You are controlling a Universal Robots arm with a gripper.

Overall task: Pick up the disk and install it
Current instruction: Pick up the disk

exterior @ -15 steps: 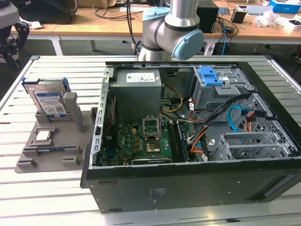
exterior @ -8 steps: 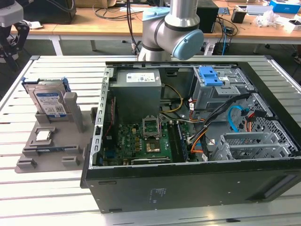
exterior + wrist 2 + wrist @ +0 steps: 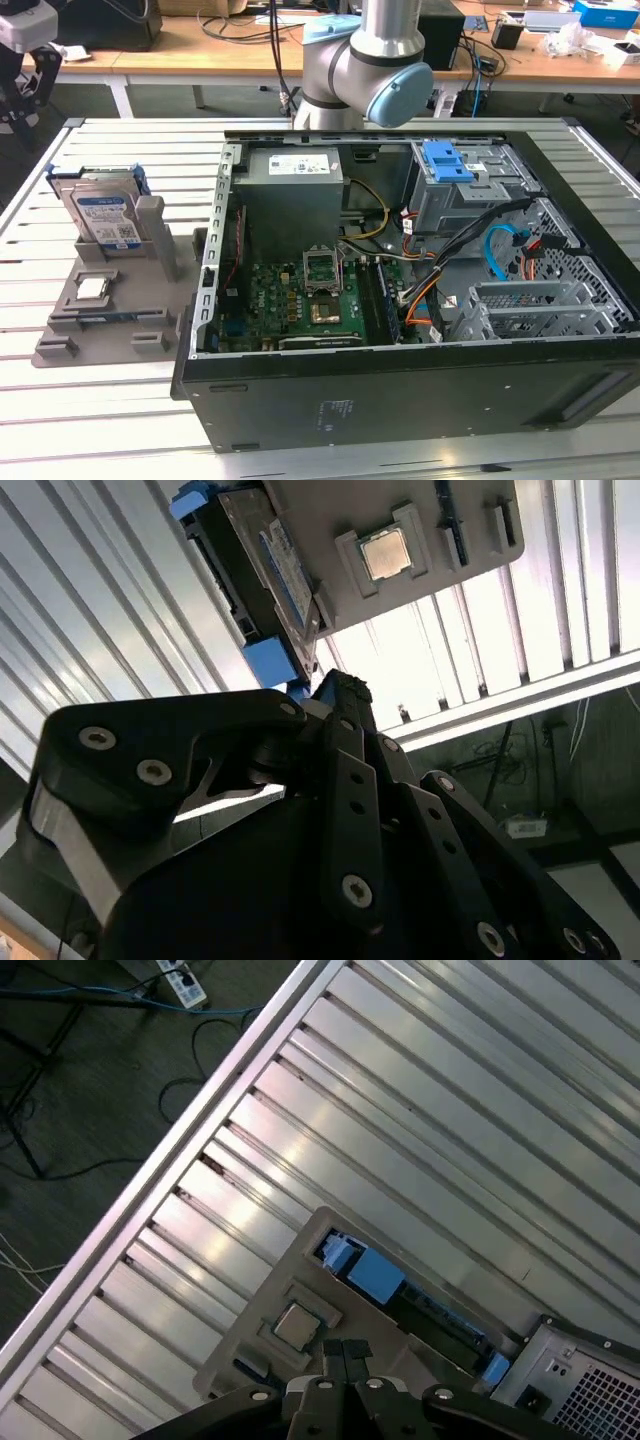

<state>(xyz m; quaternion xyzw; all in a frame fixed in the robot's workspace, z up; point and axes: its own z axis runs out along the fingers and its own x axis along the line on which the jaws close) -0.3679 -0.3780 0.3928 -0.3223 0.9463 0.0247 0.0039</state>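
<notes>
Tool (image 3: 346,1352): fingertips clenched together, grasping nothing, poised above grey holder (image 3: 140,305). Disk (image 3: 103,215): upright on edge in that holder, on counter (image 3: 80,420), beside open computer case (image 3: 400,390); apart from tool.

Slatted metal table (image 3: 100,420), grey holder plate (image 3: 130,310), open computer case (image 3: 400,390) beside it, perhaps touching

exterior view angled down; both wrist views apparently share the disk (image 3: 262,565) (image 3: 375,1275).
</notes>
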